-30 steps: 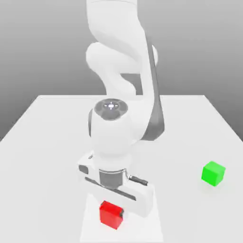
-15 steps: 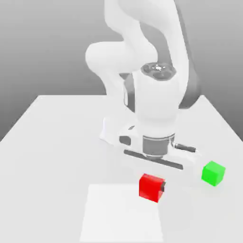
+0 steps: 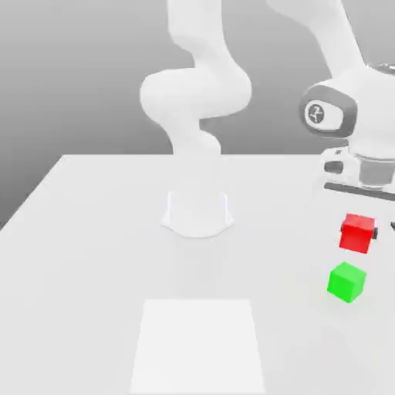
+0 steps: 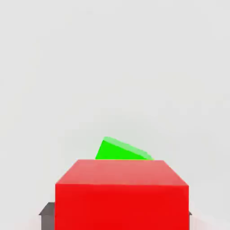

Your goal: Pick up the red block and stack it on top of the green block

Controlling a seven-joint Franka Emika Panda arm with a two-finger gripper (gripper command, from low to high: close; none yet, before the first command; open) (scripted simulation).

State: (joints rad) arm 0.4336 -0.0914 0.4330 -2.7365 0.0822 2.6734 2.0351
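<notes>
The red block (image 3: pixel 356 233) hangs in the air at the exterior view's right, held by my gripper (image 3: pixel 359 231), which is shut on it. A dark fingertip (image 3: pixel 374 231) shows at the block's right side. The green block (image 3: pixel 346 281) rests on the white table directly below it, with a small gap between the two. In the hand view the red block (image 4: pixel 121 195) sits close in front, a dark finger (image 4: pixel 46 210) peeks out beside it, and the green block (image 4: pixel 120 151) shows partly behind it on the table.
A paler square patch (image 3: pixel 199 345) marks the white table (image 3: pixel 92 254) near its front edge. The arm's white base (image 3: pixel 197 212) stands at the table's middle. The green block lies close to the table's edge at the exterior view's right.
The arm has swung from the front of the table to the exterior view's right, carrying the red block up off the pale patch and over the green block.
</notes>
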